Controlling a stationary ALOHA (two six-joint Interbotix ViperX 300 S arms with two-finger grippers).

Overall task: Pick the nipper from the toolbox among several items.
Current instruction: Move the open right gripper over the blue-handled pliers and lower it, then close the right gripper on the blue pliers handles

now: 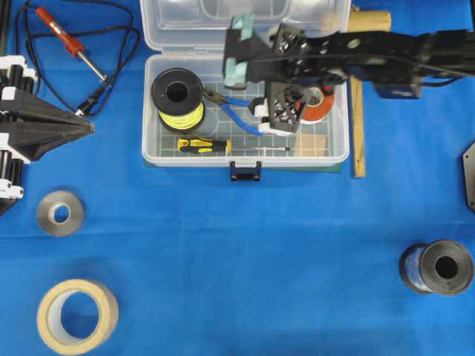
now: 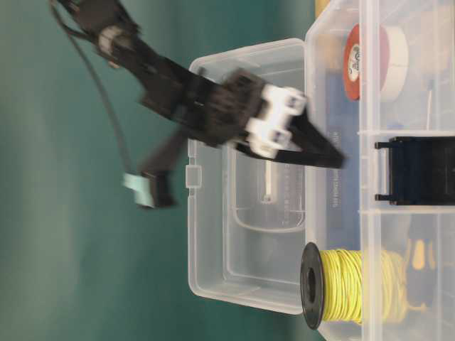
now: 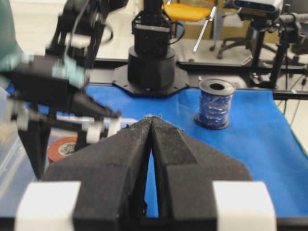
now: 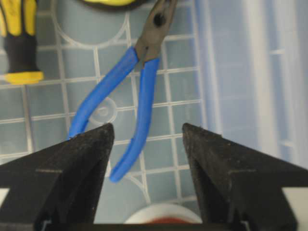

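The clear toolbox stands open at the back middle of the blue table. On its gridded floor lies the nipper, blue handles and dark pointed tips, next to a yellow wire spool. My right gripper hangs open just above the handle ends. The right-hand blue handle ends between the two fingers and the other runs behind the left finger; neither finger visibly touches them. In the table-level view the right gripper points into the box. My left gripper is shut on nothing, raised high above the table at the left edge.
Also in the box are a yellow-and-black screwdriver and a red-and-white tape roll. Outside lie a red soldering iron, a grey roll, masking tape, a dark wire spool and a wooden mallet.
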